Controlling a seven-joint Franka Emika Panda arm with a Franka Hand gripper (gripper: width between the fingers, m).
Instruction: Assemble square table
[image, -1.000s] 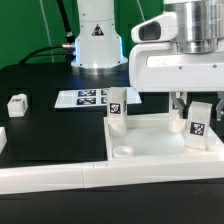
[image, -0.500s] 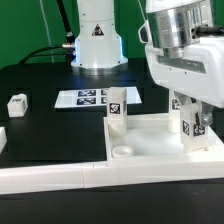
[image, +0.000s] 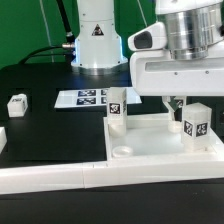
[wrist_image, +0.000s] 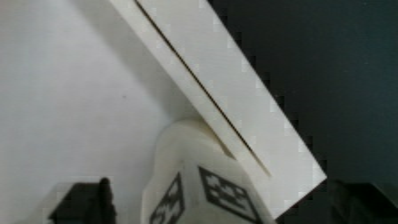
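The square table slab (image: 152, 143) lies at the front on the exterior view's right, rim up. Two white tagged legs stand upright in its back corners: one (image: 117, 108) on the left, one (image: 197, 122) on the right. My gripper (image: 188, 108) hangs over a third leg, in the front right corner, with a finger on either side. In the wrist view that leg (wrist_image: 210, 185) stands between the two dark fingers (wrist_image: 84, 203) with a gap on each side, so the gripper (wrist_image: 222, 206) is open. The slab's rim (wrist_image: 214, 95) runs diagonally past the leg.
A loose leg (image: 16, 103) lies on the black table at the exterior view's left, with another white part (image: 2, 136) at the edge. The marker board (image: 85, 98) lies behind. A long white border wall (image: 50, 180) runs along the front. The arm's base (image: 97, 35) stands behind.
The hand has turned back from its twisted pose and the jaws have come apart off the third leg. The leg stays upright in its corner.
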